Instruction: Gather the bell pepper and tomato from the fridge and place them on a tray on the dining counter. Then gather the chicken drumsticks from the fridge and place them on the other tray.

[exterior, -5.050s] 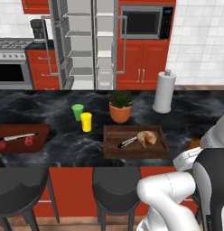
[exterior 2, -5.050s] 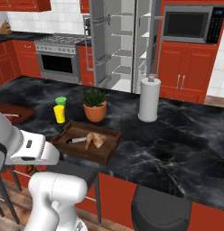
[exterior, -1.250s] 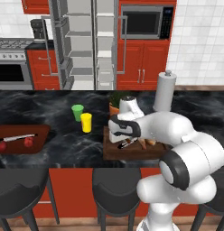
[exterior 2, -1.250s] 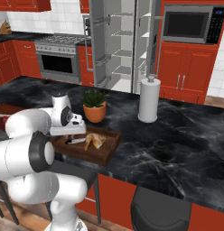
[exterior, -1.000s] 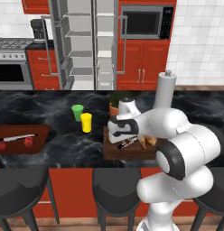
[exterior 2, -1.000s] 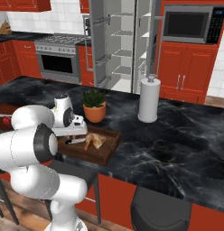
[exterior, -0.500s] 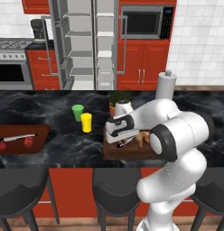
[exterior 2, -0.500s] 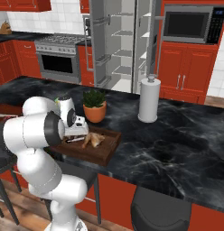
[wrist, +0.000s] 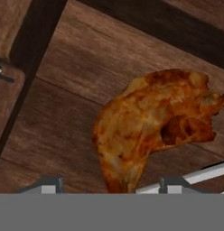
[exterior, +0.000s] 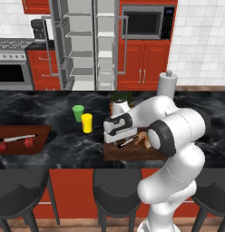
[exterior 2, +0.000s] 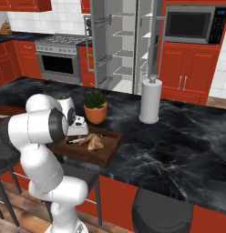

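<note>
Landmark: dark tray (exterior: 115, 153) on the black counter (exterior: 60, 108), right in front of the robot.

Gripper (exterior: 119, 138) is low over the tray's left part, hand pointing down. Hand cam: finger tips (wrist: 49, 184) stand apart w/ the narrow end of a red-brown drumstick (wrist: 150, 131) between them, lying flat on the tray wood. Jaws partway open; can't tell if the pads touch the meat, no clear grip seen.

The same drumstick (exterior 2: 93, 142) shows in the tray, just right of the gripper in the left base cam (exterior: 144, 139), w/ a knife (exterior: 125, 143) beside it.

Behind the tray: potted plant (exterior 2: 95, 107), near. Paper towel roll (exterior 2: 150, 99) further right of tray. Left of tray: yellow cup (exterior: 87, 123) and green cup (exterior: 78, 113), close together. Well left of tray: flatter reddish tray (exterior: 38, 144) w/ a tomato (exterior: 29, 142) and another red piece, prob. the pepper (exterior: 0, 147), plus a 2nd knife (exterior: 18, 138).

Far behind the tray, across the kitchen: fridge (exterior: 82, 43), both doors open.
</note>
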